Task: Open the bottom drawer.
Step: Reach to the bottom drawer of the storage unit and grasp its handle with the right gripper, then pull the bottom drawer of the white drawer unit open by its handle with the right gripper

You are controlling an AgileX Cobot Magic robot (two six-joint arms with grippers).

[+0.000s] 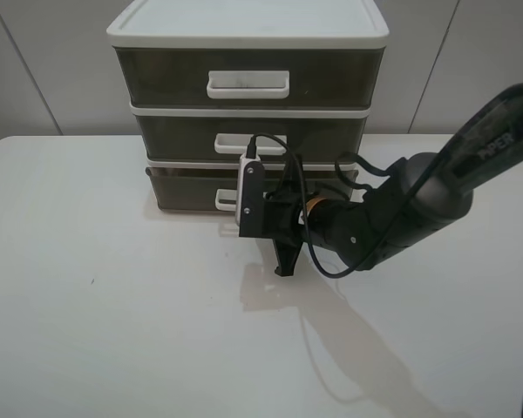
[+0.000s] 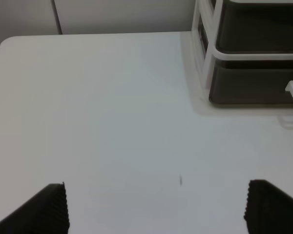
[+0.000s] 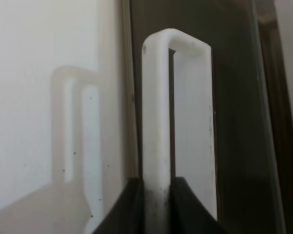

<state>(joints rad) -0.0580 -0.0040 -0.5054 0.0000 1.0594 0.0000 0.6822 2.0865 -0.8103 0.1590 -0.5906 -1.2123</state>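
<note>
While the left fingers (image 2: 44, 209) hang spread wide, ribbed black pads over the smooth white counter (image 2: 112, 122), all the action is on the right. The right fingers (image 3: 124, 214), dark and matte, are pinched tight on the front bar of the handle (image 3: 155, 107), a glossy white rectangular loop with rounded corners. Just behind that grip sits the bottom drawer (image 1: 187, 187): shallow, smoky-brown translucent plastic, lowest of three in the white-framed unit (image 1: 244, 30). It lies well apart from the left fingers.
</note>
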